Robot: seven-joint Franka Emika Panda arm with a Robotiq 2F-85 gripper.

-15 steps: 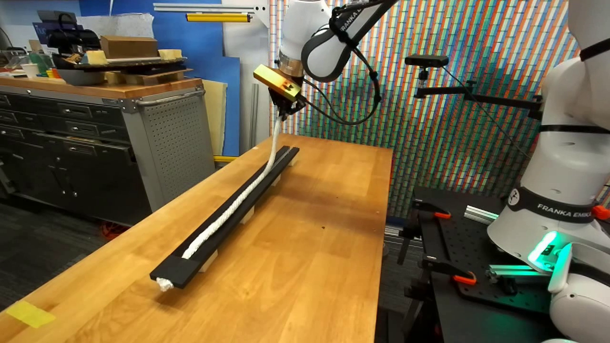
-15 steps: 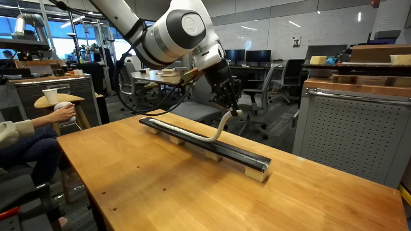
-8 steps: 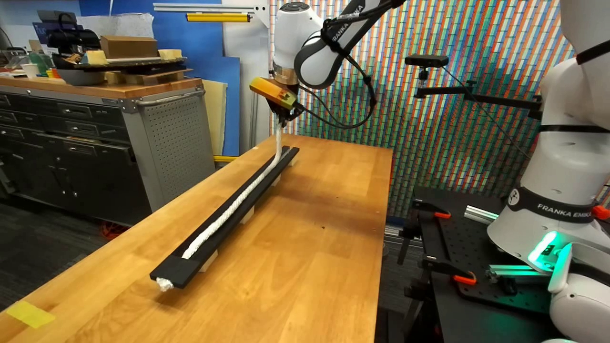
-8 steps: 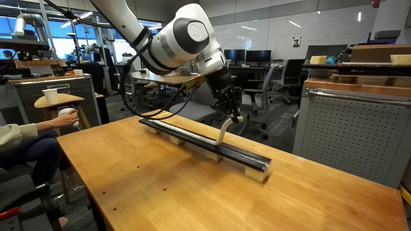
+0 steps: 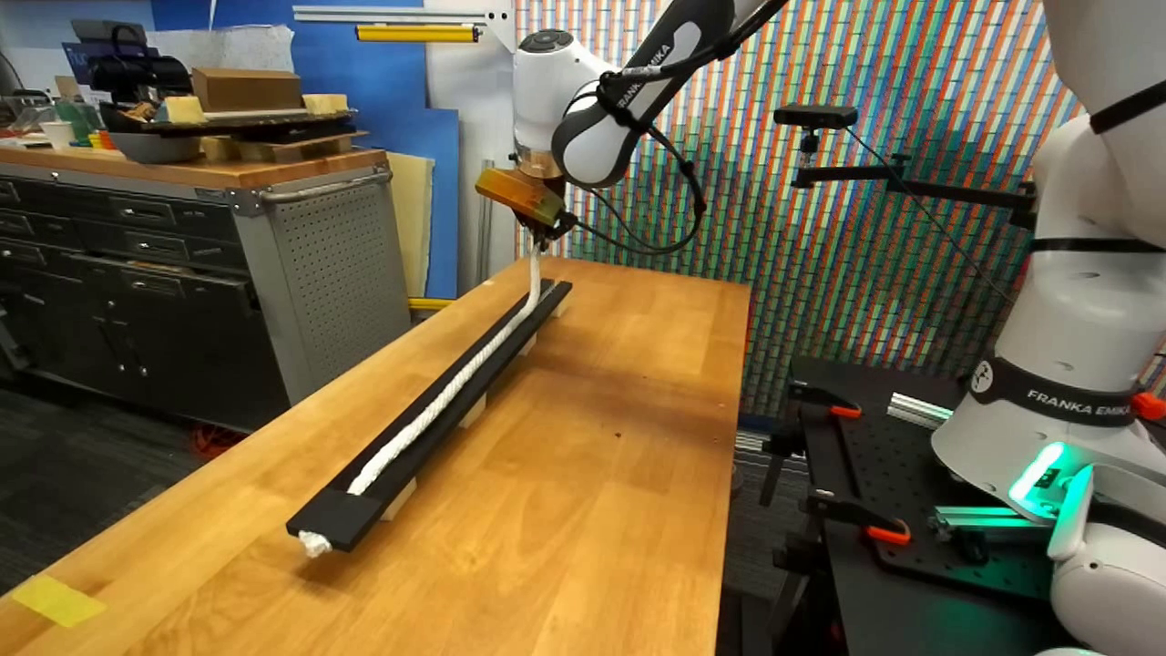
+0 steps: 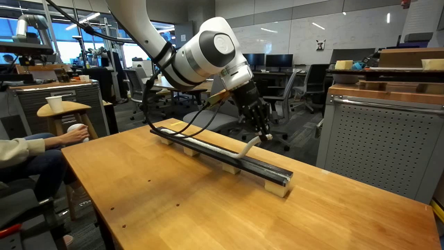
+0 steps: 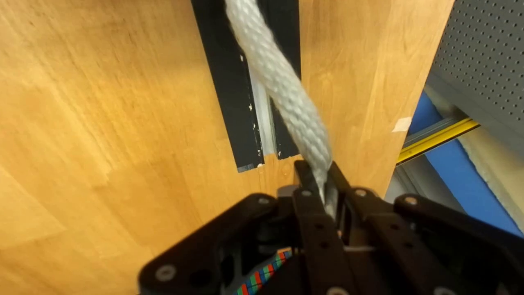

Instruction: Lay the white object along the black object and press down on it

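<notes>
The white object, a braided rope, lies in the groove of the black object, a long rail, over much of its length. From there it bends upward to my gripper, which is shut on it near its end and hangs above the rail. In the wrist view the rope runs down between the two fingertips and is pinched there. Beyond the bend, the far stretch of the rail shows its bare pale groove. A frayed white tuft pokes out under the rail's near end.
Several small wooden blocks hold the rail above the wooden table. A black arm cable loops low near the rail. Beyond the table edge stands a perforated grey cabinet. A seated person's hand is off to the side.
My gripper has come down and moved toward the rail's bare end, still shut on the rope. Slightly more rope now rests in the groove, and the raised stretch is lower.
</notes>
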